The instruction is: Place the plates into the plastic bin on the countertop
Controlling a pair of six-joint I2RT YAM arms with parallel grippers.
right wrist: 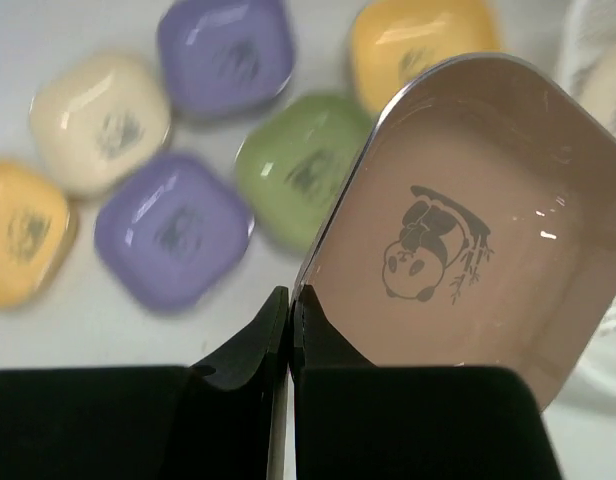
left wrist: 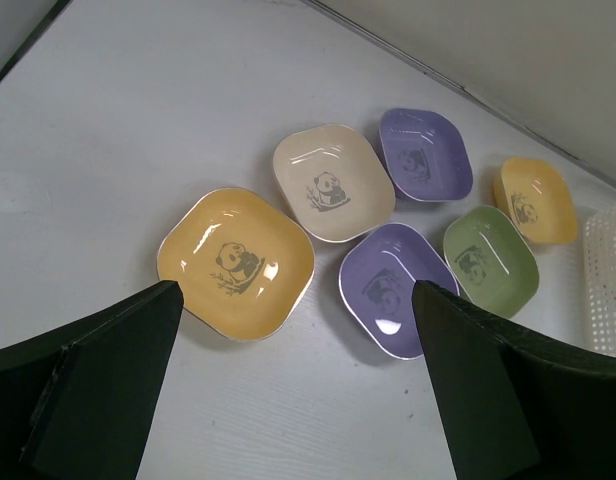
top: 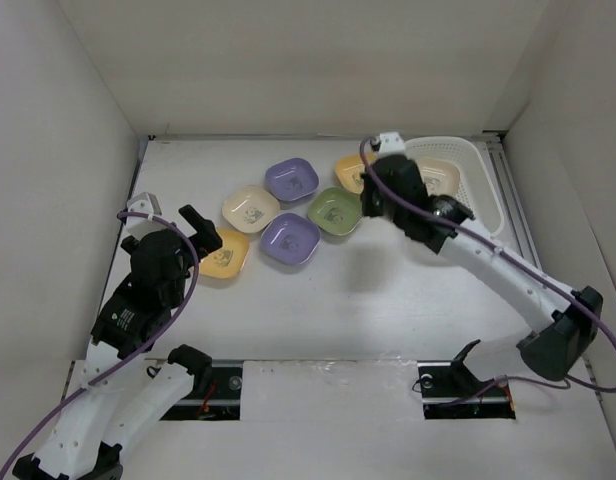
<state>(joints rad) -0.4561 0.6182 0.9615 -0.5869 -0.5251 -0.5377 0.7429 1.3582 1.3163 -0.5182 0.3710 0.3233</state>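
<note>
Right wrist view: the right hand point(right wrist: 290, 312) is clamped, fingers together on the rim of a brown plate point(right wrist: 468, 230). The plate is tilted, hollow side toward the camera, with a panda picture point(right wrist: 433, 245) at its centre. Six plates lie past the fingertips and lower down, all blurred:
- green plate point(right wrist: 300, 165)
- near purple plate point(right wrist: 173, 230)
- far purple plate point(right wrist: 226, 52)
- cream plate point(right wrist: 100, 120)
- yellow plate point(right wrist: 23, 232)
- orange-yellow plate point(right wrist: 423, 40)

The plastic bin point(right wrist: 593, 25) shows at the frame edge, to the right of the held plate.

Top external view: the right hand hangs between the orange-yellow plate and the bin and hides the brown plate from above. One pale plate point(top: 440, 176) lies inside the bin, just beyond the hand.

Left wrist view: the left hand point(left wrist: 296, 300) has its fingers wide apart and grips nothing. The yellow plate lies flat on the desk point(left wrist: 108, 120) just ahead of the open fingertips. The cream plate is farther ahead, and the near purple plate is to the right of the yellow plate. The far purple, green and orange-yellow plates lie beyond those, toward the bin. The six are packed close together. Whether their rims touch, cannot tell.
</note>
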